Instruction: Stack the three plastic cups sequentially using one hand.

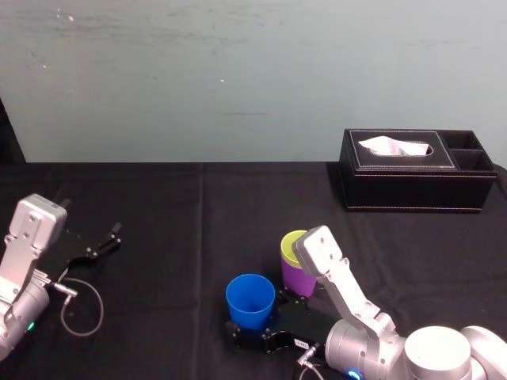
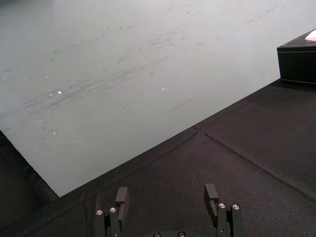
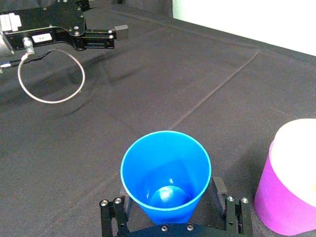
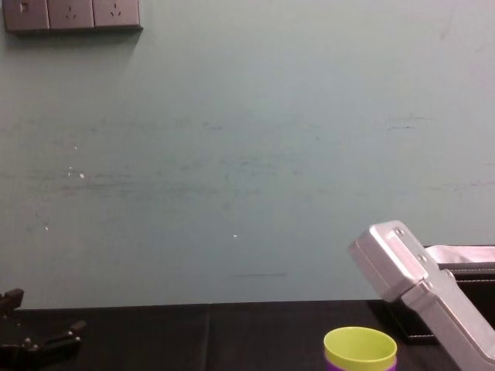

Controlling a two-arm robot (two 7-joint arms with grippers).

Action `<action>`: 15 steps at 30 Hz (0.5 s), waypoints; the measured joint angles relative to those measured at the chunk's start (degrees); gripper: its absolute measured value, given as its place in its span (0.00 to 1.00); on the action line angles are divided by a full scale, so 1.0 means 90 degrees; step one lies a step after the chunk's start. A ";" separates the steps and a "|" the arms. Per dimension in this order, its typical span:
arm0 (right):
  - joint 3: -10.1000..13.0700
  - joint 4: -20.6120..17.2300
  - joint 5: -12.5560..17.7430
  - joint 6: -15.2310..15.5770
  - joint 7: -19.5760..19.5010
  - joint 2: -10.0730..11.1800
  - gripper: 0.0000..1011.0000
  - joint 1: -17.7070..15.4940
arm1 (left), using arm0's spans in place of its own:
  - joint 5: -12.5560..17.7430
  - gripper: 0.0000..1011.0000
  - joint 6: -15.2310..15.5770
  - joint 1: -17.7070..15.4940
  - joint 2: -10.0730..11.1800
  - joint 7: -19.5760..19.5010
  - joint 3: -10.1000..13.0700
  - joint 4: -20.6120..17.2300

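Observation:
A blue cup [image 1: 250,301] stands upright near the table's front, mouth up. My right gripper [image 1: 252,326] is low at the cup's base and open, with one finger [image 3: 220,189] on each side of the blue cup [image 3: 166,173] and a small gap to its wall. Just right of it a yellow-green cup [image 1: 293,245] is nested inside a purple cup [image 1: 296,282]; the purple cup [image 3: 285,205] stands beside the right finger. The yellow-green rim [image 4: 360,346] shows in the chest view. My left gripper [image 2: 166,197] rests open and empty at the far left [image 1: 107,241].
A black tissue box [image 1: 416,170] stands at the back right of the black tablecloth. A grey cable loop [image 1: 83,305] lies by the left arm. A pale wall runs behind the table.

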 joint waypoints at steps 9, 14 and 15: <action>0.0000 -0.0005 0.0006 0.0000 0.0001 0.0006 0.81 -0.0004 | 0.0000 0.99 0.0000 0.0000 0.0000 0.0000 0.0000 0.0000; 0.0000 -0.0009 0.0009 0.0000 0.0001 0.0008 0.70 -0.0004 | 0.0000 0.99 0.0000 0.0000 0.0000 0.0000 0.0000 0.0000; 0.0000 -0.0009 0.0010 0.0000 0.0001 0.0009 0.70 -0.0004 | 0.0000 0.99 0.0000 0.0000 0.0000 0.0000 0.0000 0.0000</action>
